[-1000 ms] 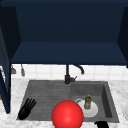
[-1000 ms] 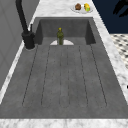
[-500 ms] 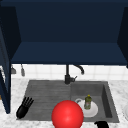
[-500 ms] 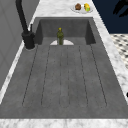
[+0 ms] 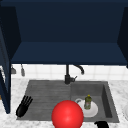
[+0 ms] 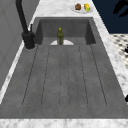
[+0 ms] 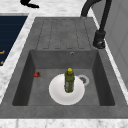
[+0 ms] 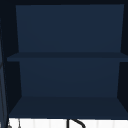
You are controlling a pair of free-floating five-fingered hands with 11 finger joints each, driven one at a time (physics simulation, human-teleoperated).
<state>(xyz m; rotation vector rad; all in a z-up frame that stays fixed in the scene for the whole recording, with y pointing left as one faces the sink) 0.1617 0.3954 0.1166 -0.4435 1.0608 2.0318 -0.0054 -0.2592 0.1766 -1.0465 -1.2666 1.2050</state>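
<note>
Glass or hard plastic, by the look of it: the small green bottle [image 5: 87, 102] with a yellow cap stands upright on a white plate [image 5: 93, 112] on the floor of the basin [image 7: 25, 82], in front of the faucet [image 5: 67, 75] and to its right. I judge the bottle light, stiff and smooth, so likely slippery. It is tall for its foot and easy to tip. The best hold would be around its body below the shoulder, not at the cap. The plate looks rigid and breakable. It lies flat on the basin floor, so its rim is the only place to take it.

The right robot hand [image 5: 101, 124] hangs at the sink's front edge, in front of the faucet and further right than the bottle. It is apart from both plate and bottle, and I cannot tell whether it is open or closed.

The left robot hand [image 5: 23, 106] floats well left of the faucet, at the front left corner of the drainboard [image 5: 47, 91]. It is open wide with straight, spread fingers pointing up and away, and it holds nothing. The right side view shows it over the tabletop [image 7: 57, 7] beyond the drainboard.

A large red ball [image 5: 67, 115] shows in front of the faucet, between the two hands and touching neither. A dark blue open cabinet [image 8: 67, 56] hangs above the faucet.
</note>
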